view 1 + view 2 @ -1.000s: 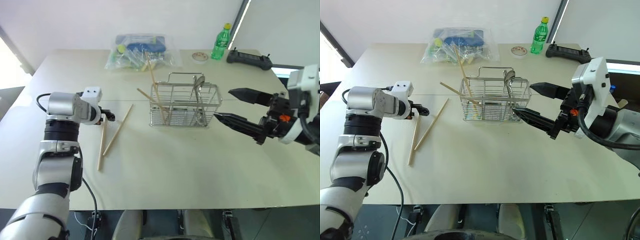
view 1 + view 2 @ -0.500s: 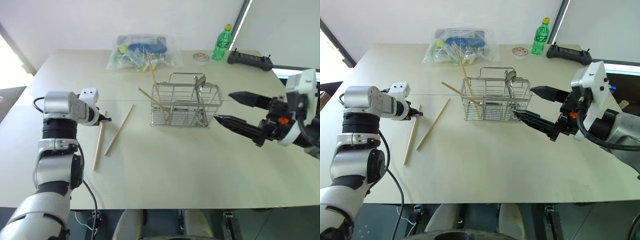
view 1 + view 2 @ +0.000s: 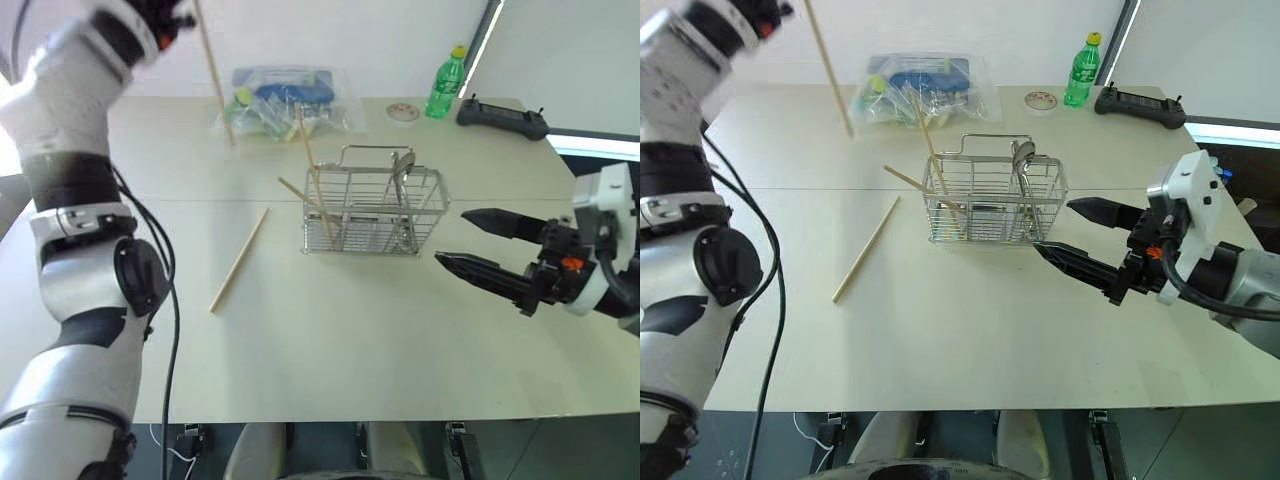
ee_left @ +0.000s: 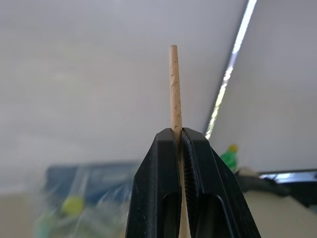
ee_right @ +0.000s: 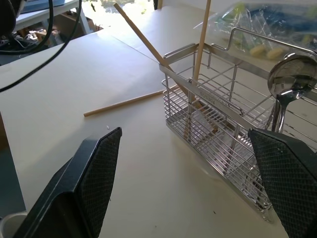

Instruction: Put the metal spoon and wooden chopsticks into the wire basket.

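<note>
One arm (image 3: 165,12) high — chopstick (image 3: 214,75) aloft

Left gripper (image 4: 179,136), open beside two chopsticks on the table a second ago, is now clamped on one chopstick (image 3: 213,75) and raised high above the table's far left. That stick hangs in the air, tip down. One chopstick (image 3: 238,259) remains where the pair lay.
</note>
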Action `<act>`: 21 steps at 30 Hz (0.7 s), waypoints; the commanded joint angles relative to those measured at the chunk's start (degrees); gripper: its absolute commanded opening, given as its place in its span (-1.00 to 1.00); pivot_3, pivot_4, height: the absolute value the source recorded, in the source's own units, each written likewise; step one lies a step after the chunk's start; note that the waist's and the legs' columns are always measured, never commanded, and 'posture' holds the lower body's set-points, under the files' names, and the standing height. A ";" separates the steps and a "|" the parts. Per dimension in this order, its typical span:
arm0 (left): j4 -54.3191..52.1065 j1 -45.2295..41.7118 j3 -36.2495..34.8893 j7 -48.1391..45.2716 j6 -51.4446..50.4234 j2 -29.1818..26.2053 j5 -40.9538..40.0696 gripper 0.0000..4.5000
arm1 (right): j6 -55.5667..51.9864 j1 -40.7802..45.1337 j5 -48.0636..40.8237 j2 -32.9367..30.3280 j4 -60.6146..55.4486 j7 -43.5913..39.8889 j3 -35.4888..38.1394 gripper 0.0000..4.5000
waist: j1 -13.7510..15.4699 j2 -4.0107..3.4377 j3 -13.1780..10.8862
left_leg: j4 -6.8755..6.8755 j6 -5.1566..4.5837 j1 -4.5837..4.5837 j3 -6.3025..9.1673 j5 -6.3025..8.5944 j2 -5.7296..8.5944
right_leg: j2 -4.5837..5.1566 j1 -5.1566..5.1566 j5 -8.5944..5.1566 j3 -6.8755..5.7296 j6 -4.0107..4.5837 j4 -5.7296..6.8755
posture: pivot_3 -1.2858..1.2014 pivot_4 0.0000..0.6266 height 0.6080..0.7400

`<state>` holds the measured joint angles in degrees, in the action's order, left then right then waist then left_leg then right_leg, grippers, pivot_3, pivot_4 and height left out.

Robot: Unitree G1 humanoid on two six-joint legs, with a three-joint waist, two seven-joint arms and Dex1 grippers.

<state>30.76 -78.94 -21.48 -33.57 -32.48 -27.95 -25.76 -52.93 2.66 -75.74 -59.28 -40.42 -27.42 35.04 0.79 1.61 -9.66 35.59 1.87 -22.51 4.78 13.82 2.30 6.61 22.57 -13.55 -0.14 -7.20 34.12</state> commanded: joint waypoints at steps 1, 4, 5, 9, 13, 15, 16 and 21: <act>-2.27 -2.82 1.43 -3.36 2.57 2.34 -2.86 -0.99 | 1.40 -0.01 -1.57 -0.01 -1.68 2.29 1.99 0.88 | 0.11 -0.01 0.01 | 0.02 0.00 0.03 0.02 0.00 0.01 | -0.01 -0.05 0.02 -0.02 -0.06 0.01 | 0.03 -0.52 0.71; -4.77 -1.90 4.44 -5.08 2.59 7.18 -3.88 -0.99 | 2.03 -0.37 -2.14 0.54 -2.36 4.65 1.92 0.88 | 0.11 0.01 -0.01 | 0.14 -0.01 0.09 0.04 -0.01 -0.01 | -0.11 -0.17 0.01 -0.04 -0.11 0.02 | 0.03 -0.52 0.71; -5.38 -1.40 5.29 -5.73 2.71 8.50 -4.03 -0.99 | 2.26 -0.44 -2.36 0.61 -2.57 5.32 1.80 0.88 | 0.13 0.01 -0.01 | 0.24 -0.01 0.07 0.07 -0.01 -0.03 | -0.14 -0.20 0.00 -0.06 -0.10 0.03 | 0.03 -0.52 0.71; -5.79 1.98 7.71 -5.69 3.24 14.31 -4.13 -0.99 | 3.24 -1.07 -4.60 1.18 -4.08 8.87 2.25 0.88 | -0.10 0.00 0.00 | 0.42 -0.03 0.05 0.06 0.00 -0.05 | -0.11 -0.28 0.00 -0.04 -0.09 0.01 | 0.03 -0.52 0.71; -6.58 6.26 10.28 -6.95 5.81 17.48 -3.22 -0.99 | 4.60 -1.87 -7.47 1.66 -4.35 12.26 3.06 0.88 | -0.20 -0.05 0.02 | 0.37 -0.06 0.06 0.03 0.01 -0.05 | -0.21 -0.20 0.04 -0.02 -0.14 0.06 | 0.03 -0.52 0.71; -5.63 7.53 11.25 -7.19 7.81 18.16 -2.26 -0.99 | 4.88 -2.33 -7.57 1.36 -4.42 13.44 3.30 0.88 | -0.06 -0.05 0.01 | 0.33 -0.07 0.06 0.04 0.01 -0.05 | -0.25 -0.16 0.04 -0.02 -0.15 0.08 | 0.03 -0.52 0.71; -5.45 8.08 11.68 -7.07 8.60 18.29 -1.82 -0.99 | 5.03 -2.53 -7.86 1.18 -4.39 13.79 3.51 0.88 | -0.03 -0.04 0.01 | 0.33 -0.07 0.05 0.05 0.01 -0.06 | -0.27 -0.16 0.04 -0.02 -0.15 0.08 | 0.03 -0.52 0.71; -8.84 12.11 12.39 -8.86 7.05 19.42 -3.92 -0.84 | 5.80 -2.47 -10.34 0.74 -3.53 15.38 4.71 0.88 | 0.01 -0.06 0.03 | 0.38 -0.11 0.02 0.04 0.03 -0.05 | -0.21 -0.23 0.03 -0.02 -0.13 -0.01 | 0.03 -0.52 0.71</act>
<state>24.93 -67.50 -9.77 -41.23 -25.35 -9.03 -28.14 -48.85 -0.26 -84.73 -57.67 -43.66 -12.58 37.21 0.81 1.55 -9.64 35.98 1.75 -22.47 4.82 13.86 2.25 6.43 22.32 -13.52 -0.16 -7.32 34.12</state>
